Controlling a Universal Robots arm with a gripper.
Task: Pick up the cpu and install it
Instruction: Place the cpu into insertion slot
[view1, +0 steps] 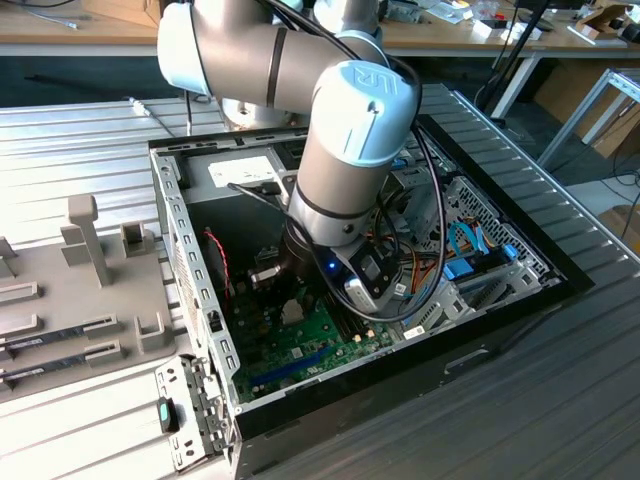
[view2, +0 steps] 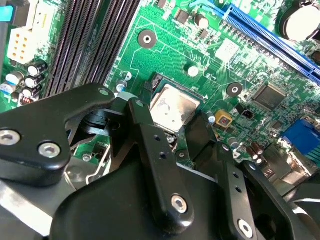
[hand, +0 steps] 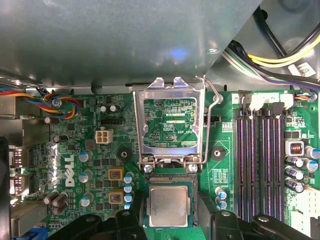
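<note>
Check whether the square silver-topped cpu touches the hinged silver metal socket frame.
Apart. The first wrist view shows the silver socket frame flipped open, with bare socket between its hinge and the cpu.

The small flat square cpu (hand: 169, 205) has a dull silver-grey metal top, faintly smeared, inside a thin green board rim. The green motherboard (hand: 75, 145) around it is glossy lacquered circuit board dotted with shiny solder. The hinged socket frame (hand: 170, 90) is bright bare metal and the grey computer case wall (hand: 125, 40) is matt sheet metal, while the black gripper (view2: 169, 114) is smooth, semi-matt, with shiny steel screw heads.
</note>
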